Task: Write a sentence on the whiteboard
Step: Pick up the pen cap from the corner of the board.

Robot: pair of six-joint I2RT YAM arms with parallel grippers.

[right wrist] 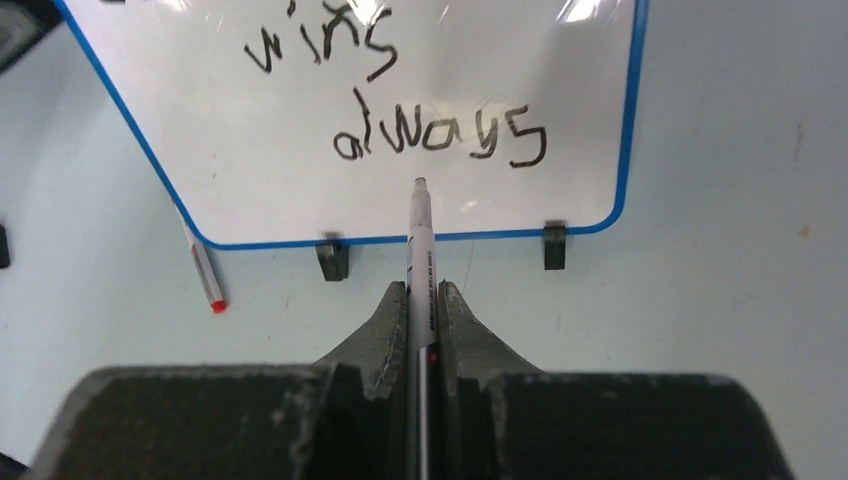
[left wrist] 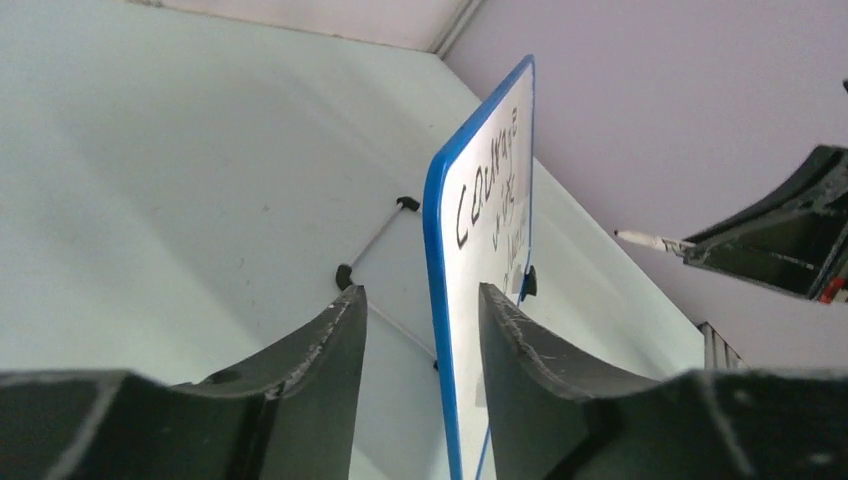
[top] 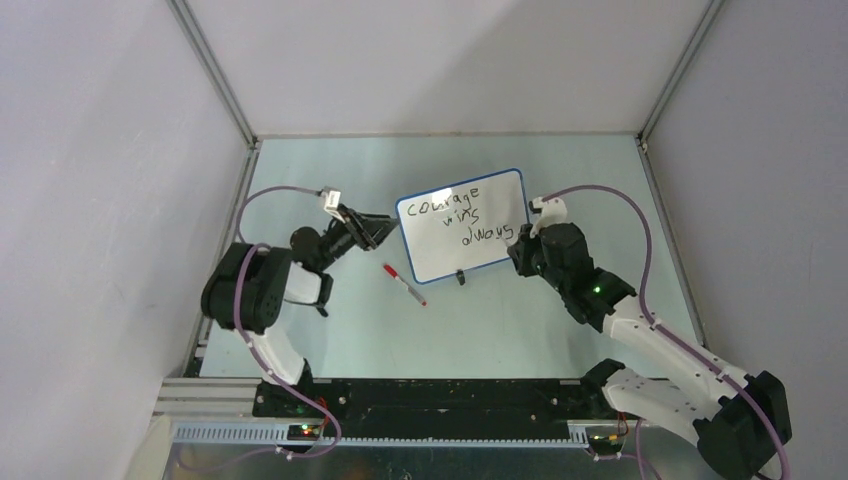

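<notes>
The whiteboard (top: 478, 243), white with a blue rim, stands tilted on the table. The sentence (top: 452, 214) "courage wins always" runs across it in black. My left gripper (top: 385, 232) is at the board's left edge. In the left wrist view its fingers (left wrist: 330, 330) straddle the blue rim (left wrist: 436, 250), with a gap on each side, so it is open. My right gripper (right wrist: 422, 290) is shut on a white marker (right wrist: 420, 240). The marker's tip is just below the word "always" (right wrist: 440, 140), close to the whiteboard (right wrist: 280, 200).
A second pen with a red end (top: 404, 284) lies on the table in front of the board's left corner; it also shows in the right wrist view as the pen (right wrist: 205, 275). Two black feet (right wrist: 332, 258) prop the board. Enclosure walls surround the table.
</notes>
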